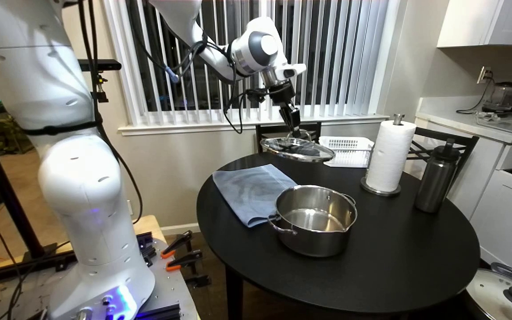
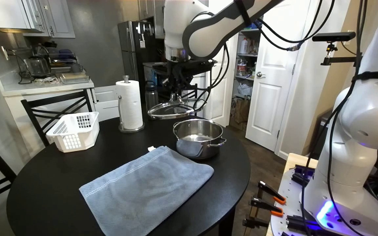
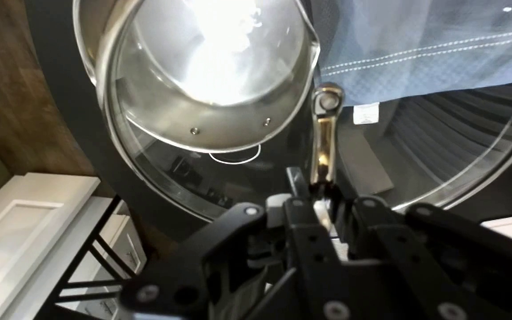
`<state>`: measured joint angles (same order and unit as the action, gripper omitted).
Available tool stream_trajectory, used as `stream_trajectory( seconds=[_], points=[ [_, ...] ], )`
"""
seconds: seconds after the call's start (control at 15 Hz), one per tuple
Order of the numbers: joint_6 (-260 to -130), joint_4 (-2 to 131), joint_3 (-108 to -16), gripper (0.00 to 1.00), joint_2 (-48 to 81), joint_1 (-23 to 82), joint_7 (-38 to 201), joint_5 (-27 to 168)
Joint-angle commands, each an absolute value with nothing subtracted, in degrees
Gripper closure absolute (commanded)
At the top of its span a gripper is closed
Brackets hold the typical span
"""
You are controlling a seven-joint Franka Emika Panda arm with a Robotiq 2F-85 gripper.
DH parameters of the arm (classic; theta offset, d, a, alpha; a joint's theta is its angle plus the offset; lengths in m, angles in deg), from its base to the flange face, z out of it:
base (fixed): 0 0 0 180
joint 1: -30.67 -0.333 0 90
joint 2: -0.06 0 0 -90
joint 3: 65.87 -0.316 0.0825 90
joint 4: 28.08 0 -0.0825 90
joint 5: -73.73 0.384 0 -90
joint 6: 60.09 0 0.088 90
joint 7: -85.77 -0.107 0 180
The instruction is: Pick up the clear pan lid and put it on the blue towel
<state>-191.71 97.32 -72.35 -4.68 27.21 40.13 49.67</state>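
Note:
The clear pan lid [image 1: 298,150] hangs in the air over the table, slightly tilted, and also shows in an exterior view [image 2: 171,110]. My gripper [image 1: 297,132] is shut on the lid's metal handle [image 3: 325,138], with the handle between the two fingers in the wrist view [image 3: 320,189]. The blue towel [image 1: 254,191] lies spread on the table, and also shows in an exterior view [image 2: 143,193]. The lid is apart from the towel. In the wrist view parts of the towel and of the pot show through the glass.
A steel pot [image 1: 314,243] stands beside the towel on the round black table [image 1: 394,271]. A white basket [image 2: 77,134], a paper towel roll [image 1: 389,155] and a steel bottle [image 1: 436,180] also stand there. Chairs [image 2: 57,108] surround the table.

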Motion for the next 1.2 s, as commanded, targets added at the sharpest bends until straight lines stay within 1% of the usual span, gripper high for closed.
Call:
stream_trajectory(
  seconds=[0.0,0.27,0.47,0.8,1.13],
  points=[
    [-189.1,91.1,-75.1,0.96,-0.2,25.0,42.2,45.0],
    [-188.2,85.7,-76.3,0.96,6.7,21.1,43.7,43.6],
    [-193.4,84.2,-74.9,0.96,10.6,19.3,41.6,44.6],
    [-203.9,87.1,-71.5,0.96,14.3,18.1,40.1,45.1],
    [-206.7,91.1,-69.6,0.96,17.7,12.0,38.9,38.6]
  ],
)
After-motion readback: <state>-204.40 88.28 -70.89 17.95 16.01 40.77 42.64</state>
